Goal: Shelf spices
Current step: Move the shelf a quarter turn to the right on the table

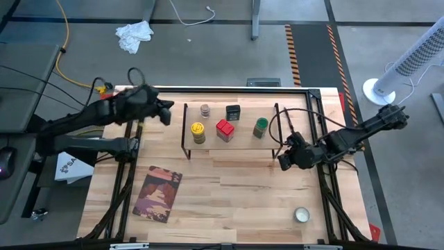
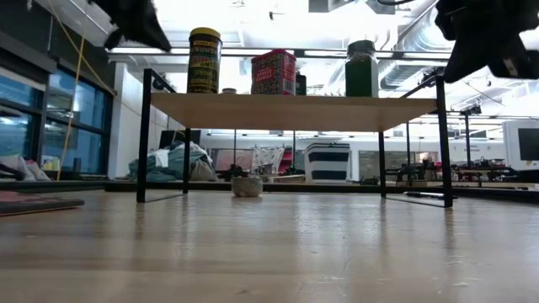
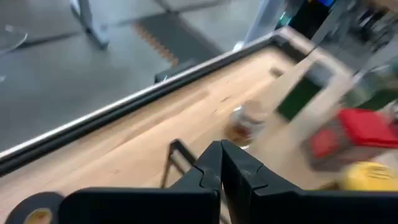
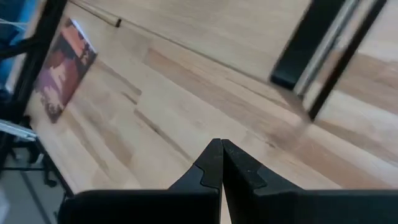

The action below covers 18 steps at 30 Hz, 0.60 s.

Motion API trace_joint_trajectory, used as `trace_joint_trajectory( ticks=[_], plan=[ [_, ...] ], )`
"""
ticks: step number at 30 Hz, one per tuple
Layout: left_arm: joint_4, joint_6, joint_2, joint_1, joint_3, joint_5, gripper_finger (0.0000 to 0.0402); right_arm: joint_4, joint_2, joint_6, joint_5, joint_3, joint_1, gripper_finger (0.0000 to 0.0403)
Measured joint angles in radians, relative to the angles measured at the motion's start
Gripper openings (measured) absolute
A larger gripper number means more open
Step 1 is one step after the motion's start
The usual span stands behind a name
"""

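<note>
Five spices point(image 1: 224, 129) standing on shelf point(image 1: 243, 144), left fingers point(image 3: 219, 163) closed empty, right fingers point(image 4: 219, 163) closed empty

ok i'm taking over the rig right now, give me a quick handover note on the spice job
Left claw: shut, empty, at the shelf's left end.
Right claw: shut, empty, off the shelf's right end, above the table.
All five spices are on the shelf: yellow-lidded jar, red-topped container, green-lidded jar, black tin, tiny clear jar.
Done: every spice is shelved and upright as far as the views show.
Left: nothing to load, by the look of it; probably just park both arms. A book and a round pale tin lie on the table, not part of the job.
</note>
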Motion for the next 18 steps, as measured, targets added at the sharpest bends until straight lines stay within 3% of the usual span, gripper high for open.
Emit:
trace_joint_trajectory(
  ticks=[7, 18],
  plan=[
    [0.144, 0.139, 0.194, 0.226, 0.001, 0.179, 0.0, 0.172, 0.001, -0.011, -0.005, -0.062, 0.001, 0.0],
    [0.171, 0.276, 0.454, 0.335, 0.0, 0.311, 0.0, 0.129, 0.001, 0.007, 0.08, -0.062, 0.0, 0.0]
  ],
)
